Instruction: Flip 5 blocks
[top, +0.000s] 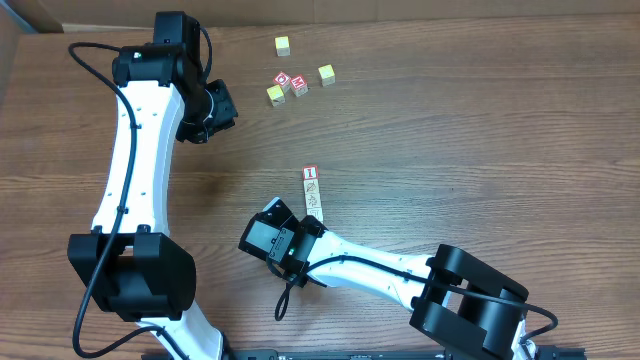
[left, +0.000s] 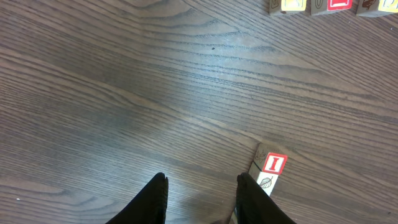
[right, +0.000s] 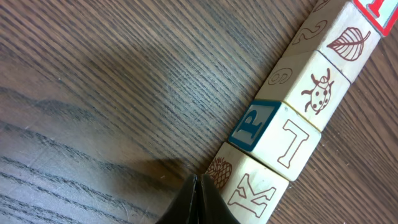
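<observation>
Blocks (right: 317, 90) lay in one row, long axis running away from the right tool (right: 198, 182), jaws together at near end.

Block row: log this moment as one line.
block row: five in line | right pincer: shut, tip beside K block | left pincer: open, empty
</observation>
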